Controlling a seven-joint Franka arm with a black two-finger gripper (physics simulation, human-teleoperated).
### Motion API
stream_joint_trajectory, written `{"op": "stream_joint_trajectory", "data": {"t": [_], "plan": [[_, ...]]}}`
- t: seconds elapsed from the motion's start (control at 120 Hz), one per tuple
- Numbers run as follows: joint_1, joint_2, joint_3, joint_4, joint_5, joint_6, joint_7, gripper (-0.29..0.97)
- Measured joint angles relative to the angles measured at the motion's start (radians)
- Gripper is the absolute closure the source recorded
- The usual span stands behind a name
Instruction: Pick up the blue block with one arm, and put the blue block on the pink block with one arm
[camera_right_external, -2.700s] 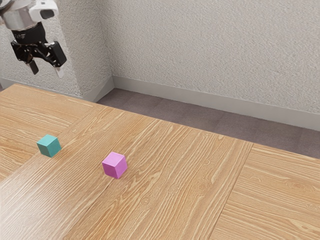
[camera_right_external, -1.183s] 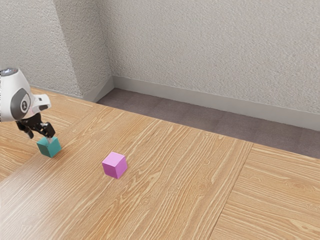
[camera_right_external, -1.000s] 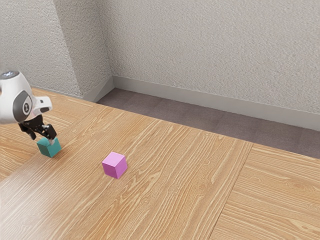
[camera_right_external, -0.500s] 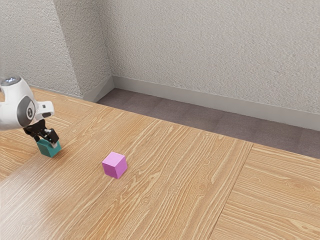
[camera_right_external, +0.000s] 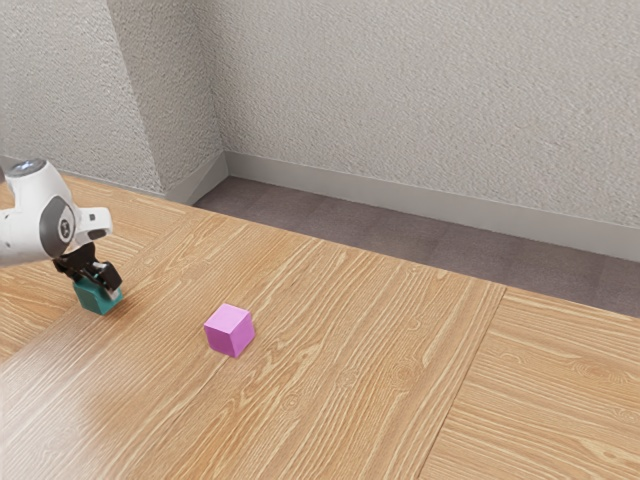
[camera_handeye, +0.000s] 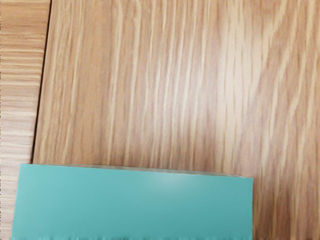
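Black fingers (camera_right_external: 104, 276) narrow, gripping the small teal-blue cube (camera_right_external: 98, 299) from two sides on the wooden tabletop (camera_right_external: 350, 380); pink cube (camera_right_external: 229, 330) well apart.

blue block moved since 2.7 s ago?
No. The blue block sits where it was on the table, with the same gap to the pink block; only the claw has come down over it.

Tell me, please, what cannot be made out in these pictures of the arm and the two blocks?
- Exterior view: the gripper covers the top of the blue block.
- Exterior view: the left edge cuts off the arm behind the hand.
- Wrist view: the picture's edge cuts off part of the blue block.
- Exterior view: the pink block hides its own far faces.
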Motion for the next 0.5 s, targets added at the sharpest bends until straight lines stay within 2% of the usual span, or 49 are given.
{"op": "stream_joint_trajectory", "data": {"t": [0.3, 0.442, 0.5], "plan": [[0.004, 0.008, -0.002, -0.004, -0.026, 0.001, 0.014, 0.01], [0.000, 0.006, -0.002, -0.003, -0.034, 0.001, 0.016, 0.23], [-0.001, 0.006, -0.002, -0.003, -0.033, 0.001, 0.016, 0.28]]}}
